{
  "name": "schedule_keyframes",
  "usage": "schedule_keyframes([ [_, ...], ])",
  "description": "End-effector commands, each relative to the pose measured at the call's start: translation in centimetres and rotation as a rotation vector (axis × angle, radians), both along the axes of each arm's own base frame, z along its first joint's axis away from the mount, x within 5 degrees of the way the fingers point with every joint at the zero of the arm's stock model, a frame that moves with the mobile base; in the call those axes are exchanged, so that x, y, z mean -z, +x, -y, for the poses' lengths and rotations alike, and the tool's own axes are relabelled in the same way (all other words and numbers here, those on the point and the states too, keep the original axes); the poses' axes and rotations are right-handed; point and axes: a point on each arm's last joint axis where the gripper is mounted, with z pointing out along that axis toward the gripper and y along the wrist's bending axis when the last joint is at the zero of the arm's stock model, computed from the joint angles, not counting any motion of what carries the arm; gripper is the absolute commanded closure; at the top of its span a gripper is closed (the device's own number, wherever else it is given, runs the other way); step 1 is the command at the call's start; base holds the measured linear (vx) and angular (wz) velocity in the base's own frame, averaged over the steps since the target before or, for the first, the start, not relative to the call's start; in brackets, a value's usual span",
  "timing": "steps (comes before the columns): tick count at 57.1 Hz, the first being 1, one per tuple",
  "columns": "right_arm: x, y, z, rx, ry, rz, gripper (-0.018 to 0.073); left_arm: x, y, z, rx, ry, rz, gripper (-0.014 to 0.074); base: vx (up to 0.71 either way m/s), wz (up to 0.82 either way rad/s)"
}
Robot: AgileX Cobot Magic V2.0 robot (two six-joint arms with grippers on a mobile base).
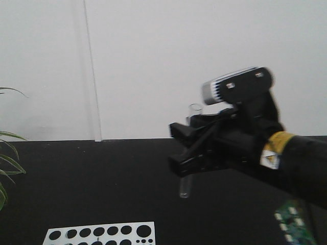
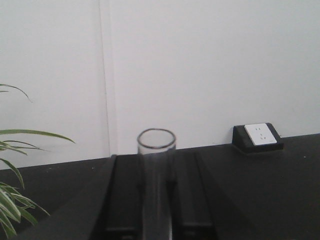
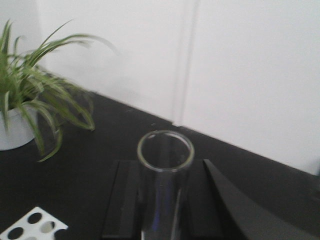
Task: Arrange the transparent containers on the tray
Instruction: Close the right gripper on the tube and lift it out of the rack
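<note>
Zero tubes are sitting in the tray (image 1: 135, 236) holes I can see | right hand (image 1: 185, 148) is clamping tube (image 1: 184, 188) upright above table (image 1: 76, 178), right of tray | left hand (image 2: 156, 210) is pinching second tube (image 2: 156, 175) | both awaiting slotting

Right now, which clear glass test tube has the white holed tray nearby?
The clear glass test tube in the right tool, white holed tray at lower left; the tube in the left tool shows none.

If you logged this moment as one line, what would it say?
left gripper: holding glass tube | right gripper: holding second tube above table | holed tray: lower left, partly in view
</note>
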Motion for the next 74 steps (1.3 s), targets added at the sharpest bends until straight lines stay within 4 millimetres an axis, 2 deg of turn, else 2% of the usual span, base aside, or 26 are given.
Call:
schedule_keyframes([
  [1,-2.3,-2.9,3.3,0.04,0.082,0.124,0.0571,-2.3,-0.2,0.1,0.016,-0.036,0.125,0.0461,0.0,0.0],
  [10,-0.6,-7.3,7.5,0.109,0.105,0.161,0.0571,-3.1,-0.2,0.1,0.007,-0.031,0.103,0.0461,0.0,0.0],
  [21,0.1,-9.5,9.2,0.142,0.118,0.164,0.0571,-3.3,-0.2,0.0,0.007,-0.032,0.109,0.0461,0.0,0.0],
  [74,0.2,-9.8,9.4,0.145,0.114,0.158,0.0571,-3.3,-0.2,0.0,0.007,-0.032,0.11,0.0461,0.0,0.0],
])
